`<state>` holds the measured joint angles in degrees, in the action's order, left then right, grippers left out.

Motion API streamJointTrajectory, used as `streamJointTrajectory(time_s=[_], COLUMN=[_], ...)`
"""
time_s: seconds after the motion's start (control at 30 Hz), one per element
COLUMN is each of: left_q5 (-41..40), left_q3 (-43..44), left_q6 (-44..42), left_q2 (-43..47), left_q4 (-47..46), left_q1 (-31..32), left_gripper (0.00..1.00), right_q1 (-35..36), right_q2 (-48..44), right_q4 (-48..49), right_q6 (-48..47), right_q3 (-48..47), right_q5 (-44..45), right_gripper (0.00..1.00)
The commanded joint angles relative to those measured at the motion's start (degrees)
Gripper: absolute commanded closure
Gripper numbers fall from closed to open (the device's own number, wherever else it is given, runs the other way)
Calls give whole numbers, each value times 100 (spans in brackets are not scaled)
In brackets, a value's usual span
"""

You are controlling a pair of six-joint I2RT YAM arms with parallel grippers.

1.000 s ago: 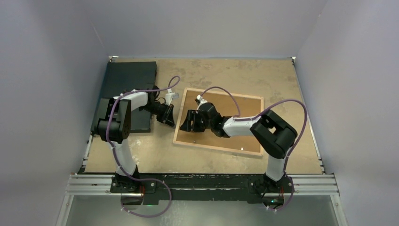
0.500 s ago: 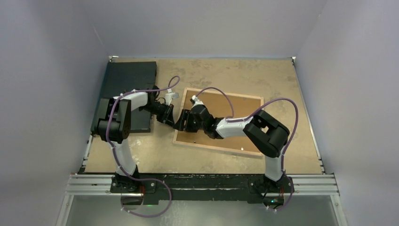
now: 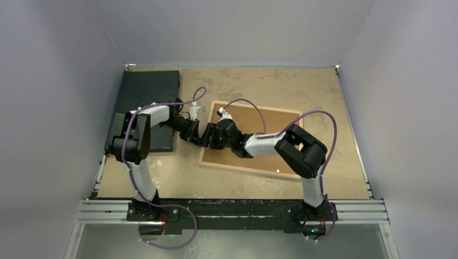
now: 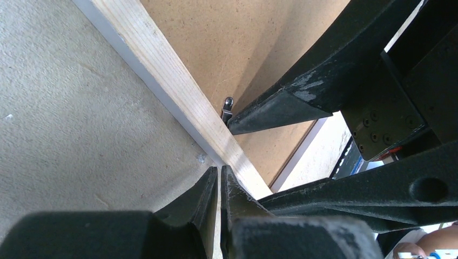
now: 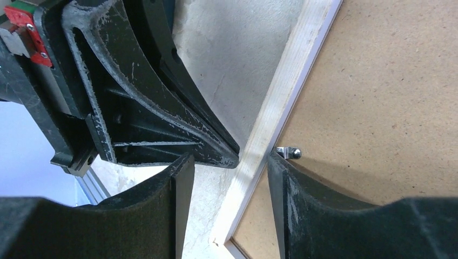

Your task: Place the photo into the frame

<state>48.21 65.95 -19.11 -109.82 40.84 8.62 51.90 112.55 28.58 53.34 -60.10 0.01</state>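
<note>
Frame (image 3: 281, 109) lies back-up at the centre of the table (image 3: 243, 81), fibreboard panel (image 3: 278, 120) inside; left gripper (image 3: 199, 137) and right gripper (image 3: 208, 137) meet at its left side. Left wrist: left fingers pressed together, tips at the pale, grained wood. Right wrist: right fingers spread, straddling that wood beside a metal tab (image 5: 289, 152).

The table (image 3: 243, 183) is viewed steeply from high above its near edge, while the left rail of the frame (image 4: 175, 86) and a metal tab (image 5: 289, 152) are shared, very close, by two opposed wrist views.
</note>
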Motion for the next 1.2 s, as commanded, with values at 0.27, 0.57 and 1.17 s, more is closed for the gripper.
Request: streamJointTrajectory(time_s=[0.27,0.57,1.17], left_q5=[259,198,-123], left_q3=[-10,24,855], left_q6=[-94,-131,-795], left_q2=[-35,37,476], left_q4=[-32,46,1408], left_q1=[-25,-27,-492], left_gripper=[96,97,91], right_q1=[-2,-1,-5], right_q2=[111,-31,-2543], right_q4=[181,386,-3727], right_q6=[-94,-189,-4701], right_q3=[-136,-46,532], right_q5=[572,161,-510], right_gripper=[46,45,33])
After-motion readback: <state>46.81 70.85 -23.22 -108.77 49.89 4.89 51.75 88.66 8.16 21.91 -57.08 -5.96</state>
